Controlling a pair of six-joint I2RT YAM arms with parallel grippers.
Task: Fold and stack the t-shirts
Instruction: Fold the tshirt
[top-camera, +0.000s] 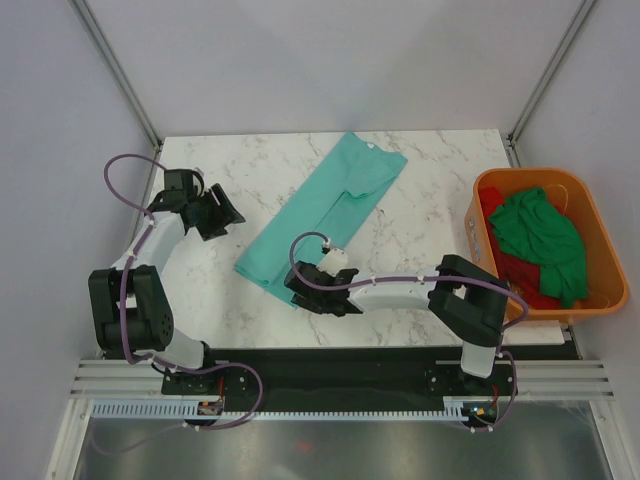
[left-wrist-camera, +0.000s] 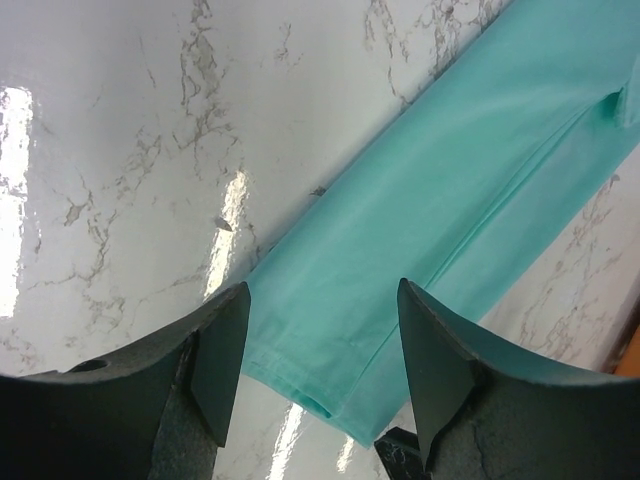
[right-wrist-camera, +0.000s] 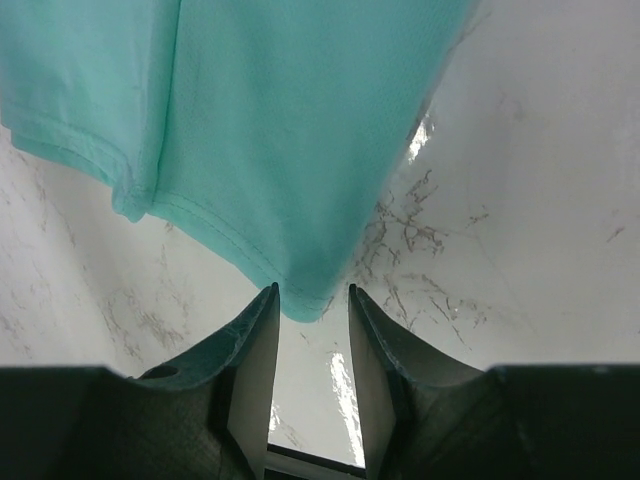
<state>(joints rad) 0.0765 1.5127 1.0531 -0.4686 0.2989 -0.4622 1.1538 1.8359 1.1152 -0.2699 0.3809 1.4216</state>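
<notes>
Overhead view of a white marble table (top-camera: 250, 180) w/ two robot arms mounted at its near edge. A teal shirt (top-camera: 325, 210), folded lengthwise into a long strip, lies flat on a diagonal from the far centre-right down toward the near centre-left. At the table's R edge sits an orange tub (top-camera: 530, 176) holding a crumpled green shirt (top-camera: 545, 235) on top of a red shirt (top-camera: 510, 272).

L gripper (top-camera: 232, 212) hangs over bare marble to the left of the strip, apart from it. Its wrist cam shows the L gripper (left-wrist-camera: 322, 300) w/ jaws spread wide and holding nothing. The teal shirt (left-wrist-camera: 450, 200) lies on the table beyond the fingers (left-wrist-camera: 222, 370), its near hemmed end showing in the gap.

R gripper (top-camera: 297, 290) sits low at the strip's near-left end. In its wrist cam the R gripper (right-wrist-camera: 310, 320) has jaws part-open, w/ marble showing between them. A bottom hem corner of the teal shirt (right-wrist-camera: 280, 120) reaches just to the fingertips (right-wrist-camera: 262, 330) and is not pinched. A second folded layer's hem lies to the left.
</notes>
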